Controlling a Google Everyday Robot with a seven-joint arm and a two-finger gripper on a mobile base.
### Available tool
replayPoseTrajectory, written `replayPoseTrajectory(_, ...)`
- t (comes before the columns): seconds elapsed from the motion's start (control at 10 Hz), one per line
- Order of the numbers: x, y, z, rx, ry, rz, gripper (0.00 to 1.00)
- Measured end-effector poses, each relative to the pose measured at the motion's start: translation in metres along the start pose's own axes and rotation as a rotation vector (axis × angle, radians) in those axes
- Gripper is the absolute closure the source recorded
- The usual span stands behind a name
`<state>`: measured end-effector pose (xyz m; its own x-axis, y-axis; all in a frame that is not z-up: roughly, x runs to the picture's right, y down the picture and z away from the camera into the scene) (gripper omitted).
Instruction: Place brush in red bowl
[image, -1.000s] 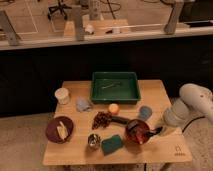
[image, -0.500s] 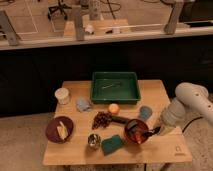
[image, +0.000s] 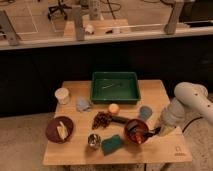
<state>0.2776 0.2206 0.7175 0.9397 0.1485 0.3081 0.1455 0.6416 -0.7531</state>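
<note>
The red bowl (image: 134, 132) stands on the wooden table (image: 165, 150) at the front right. A slim dark shape, which looks like the brush (image: 144, 133), lies across the bowl's right side, one end over the inside and the other toward the arm. My gripper (image: 153, 133) is at the bowl's right rim, at the outer end of that dark shape. The white arm (image: 187, 100) reaches in from the right.
A green tray (image: 131, 93) with a thin metallic utensil (image: 112, 86) is at the back. A short dark bar (image: 120, 120), orange ball (image: 113, 108), dark cluster (image: 102, 120), green sponge (image: 112, 144), metal cup (image: 93, 140), maroon dish (image: 52, 131), white cup (image: 62, 95) and blue-grey cloth (image: 83, 104) lie around.
The arm has barely moved and the gripper is still at the bowl's right rim. Nothing else on the table has moved.
</note>
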Motion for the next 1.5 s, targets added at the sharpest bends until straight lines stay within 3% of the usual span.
replayPoseTrajectory(1.5,-0.0002,0.0015,-0.0013,0.003,0.001,0.014,0.97)
